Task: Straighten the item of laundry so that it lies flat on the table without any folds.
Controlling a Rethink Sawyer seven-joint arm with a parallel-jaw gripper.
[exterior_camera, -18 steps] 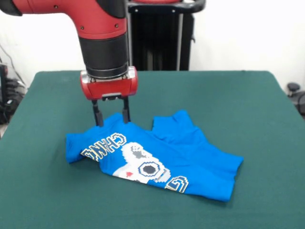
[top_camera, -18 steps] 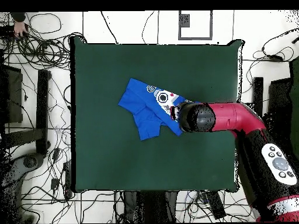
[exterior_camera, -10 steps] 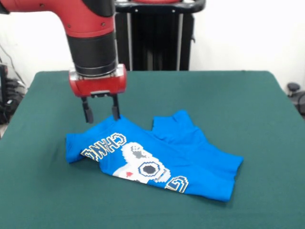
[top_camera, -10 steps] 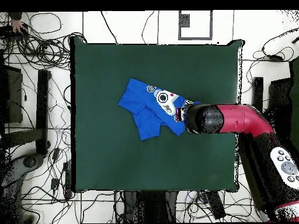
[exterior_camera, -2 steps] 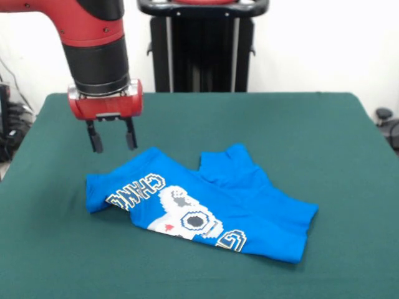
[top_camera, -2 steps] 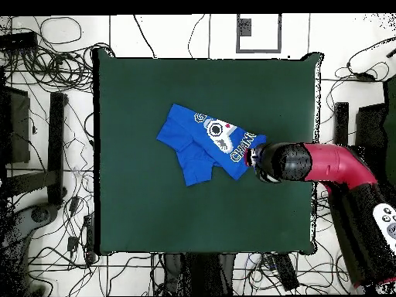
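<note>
gripper (exterior_camera, -2 steps: 112, 140): fingers parted, nothing between them, clear of the cloth and raised above the table; sits off the shirt's lettered corner, toward the table's left edge in the front view
T-shirt (exterior_camera, -2 steps: 206, 205): bright blue, crumpled and folded over itself, roughly mid-table; graphic side up, lettering and pixel figure showing
folds: one sleeve doubled back onto the body; left end curls under in the front view
table (exterior_camera, -2 steps: 324, 143): green cloth, bare on all sides of the shirt
arm (top_camera, -2 steps: 329, 166): overhead view, comes in from the right edge, ends just beside the shirt's printed end
</note>
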